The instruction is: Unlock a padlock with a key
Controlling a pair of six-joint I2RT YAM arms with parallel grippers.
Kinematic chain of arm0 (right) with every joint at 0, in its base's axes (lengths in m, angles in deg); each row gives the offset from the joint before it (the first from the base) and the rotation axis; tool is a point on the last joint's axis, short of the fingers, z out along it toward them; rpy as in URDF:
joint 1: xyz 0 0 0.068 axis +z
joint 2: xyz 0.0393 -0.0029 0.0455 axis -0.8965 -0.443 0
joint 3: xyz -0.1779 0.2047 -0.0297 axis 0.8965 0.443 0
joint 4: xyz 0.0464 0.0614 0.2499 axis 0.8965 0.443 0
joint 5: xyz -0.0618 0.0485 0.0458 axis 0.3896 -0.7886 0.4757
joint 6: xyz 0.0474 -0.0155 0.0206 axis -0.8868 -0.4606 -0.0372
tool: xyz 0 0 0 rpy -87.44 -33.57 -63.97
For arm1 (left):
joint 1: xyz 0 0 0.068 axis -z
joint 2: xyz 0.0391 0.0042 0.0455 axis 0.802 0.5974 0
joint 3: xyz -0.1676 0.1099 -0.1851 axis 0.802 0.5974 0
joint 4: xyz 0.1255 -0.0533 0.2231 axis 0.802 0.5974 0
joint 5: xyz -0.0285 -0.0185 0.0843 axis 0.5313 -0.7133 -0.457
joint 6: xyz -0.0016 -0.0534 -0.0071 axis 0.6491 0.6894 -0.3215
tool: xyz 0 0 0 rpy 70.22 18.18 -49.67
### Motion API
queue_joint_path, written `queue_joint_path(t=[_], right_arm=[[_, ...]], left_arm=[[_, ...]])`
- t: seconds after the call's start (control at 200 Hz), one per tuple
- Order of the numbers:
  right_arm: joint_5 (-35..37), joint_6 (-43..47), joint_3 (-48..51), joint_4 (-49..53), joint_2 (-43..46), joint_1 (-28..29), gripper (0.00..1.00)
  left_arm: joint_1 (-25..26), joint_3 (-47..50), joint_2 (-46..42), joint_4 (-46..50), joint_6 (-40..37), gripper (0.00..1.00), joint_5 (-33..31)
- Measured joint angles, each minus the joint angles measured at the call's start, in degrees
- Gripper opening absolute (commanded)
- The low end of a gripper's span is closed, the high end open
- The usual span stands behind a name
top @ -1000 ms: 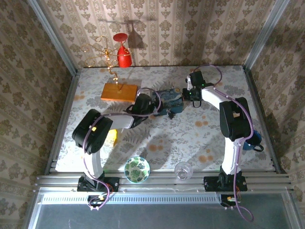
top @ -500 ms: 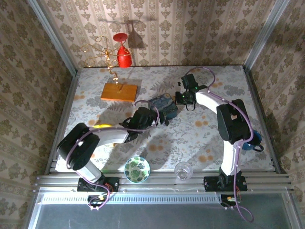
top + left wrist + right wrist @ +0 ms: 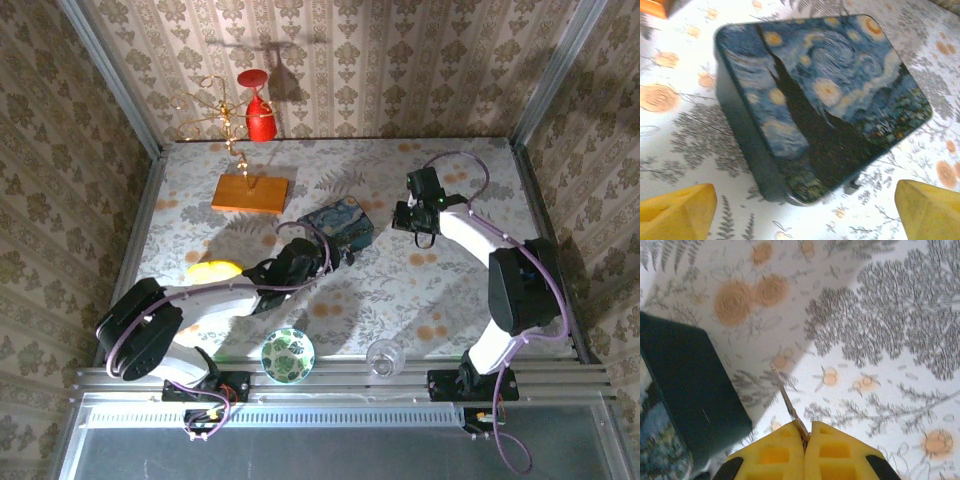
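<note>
The blue painted tin lies mid-table and is large in the left wrist view. A small dark blurred piece at its near edge is the padlock. My left gripper sits just in front of the tin, open, its yellow fingers wide apart around bare tablecloth. My right gripper hovers to the right of the tin, shut on the thin metal key, whose blade sticks out ahead of the fingertips. The tin's dark side stands to the key's left, apart from it.
A wooden block with a wire stand and a red glass stand at the back left. A yellow object lies by the left arm. A green patterned bowl and a clear glass sit at the near edge.
My left gripper has opened, let go of the tin and drawn back toward the near side. My right gripper has moved right, away from the tin, with the key. The tin has shifted slightly left.
</note>
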Motion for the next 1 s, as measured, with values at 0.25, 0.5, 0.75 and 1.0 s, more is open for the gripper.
queue_joint_path(t=[0.25,0.5,0.75,1.0], right_arm=[[0.0,-2.32,7.39,-0.17,8.59,0.17,0.0],[-0.02,-4.24,12.72,-0.63,14.23,0.59,0.0],[-0.24,-5.75,17.35,-1.14,19.39,1.01,0.0],[-2.62,-7.21,20.9,-3.39,20.85,1.11,0.0]], left_arm=[[1.84,-2.64,5.55,-2.34,-1.95,0.85,8.2],[1.77,-5.77,10.29,-3.69,-2.21,0.87,12.07],[-0.63,-6.73,13.99,-3.89,-2.38,0.88,13.25],[-3.02,-10.19,17.81,-3.89,-3.89,0.86,14.29]])
